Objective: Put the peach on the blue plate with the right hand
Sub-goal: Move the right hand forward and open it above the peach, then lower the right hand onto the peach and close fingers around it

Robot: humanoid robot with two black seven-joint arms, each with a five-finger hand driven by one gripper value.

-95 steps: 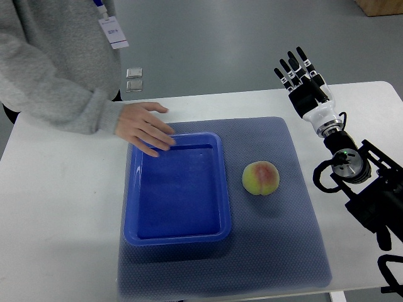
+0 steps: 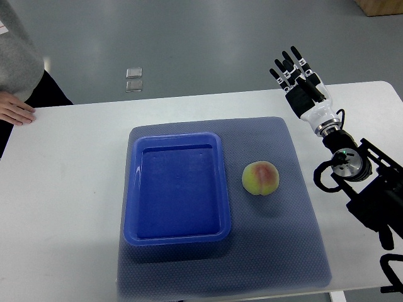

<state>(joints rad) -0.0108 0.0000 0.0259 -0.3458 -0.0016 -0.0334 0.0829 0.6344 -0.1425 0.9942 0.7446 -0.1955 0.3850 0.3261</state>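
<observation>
peach (image 2: 261,178) on mat, right hand (image 2: 298,82) well apart, open

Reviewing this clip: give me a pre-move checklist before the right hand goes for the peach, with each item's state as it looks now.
1. Round yellow-pink peach resting free on the grey mat: ok.
2. Blue rectangular plastic plate holds nothing: ok.
3. Right hand open, holding nothing: ok.
4. Right hand near the peach: not ok, it is over the table's far edge.
5. Person's hand off the plate, at the table's left edge: ok.
6. Left hand position: cannot tell, out of view.
</observation>
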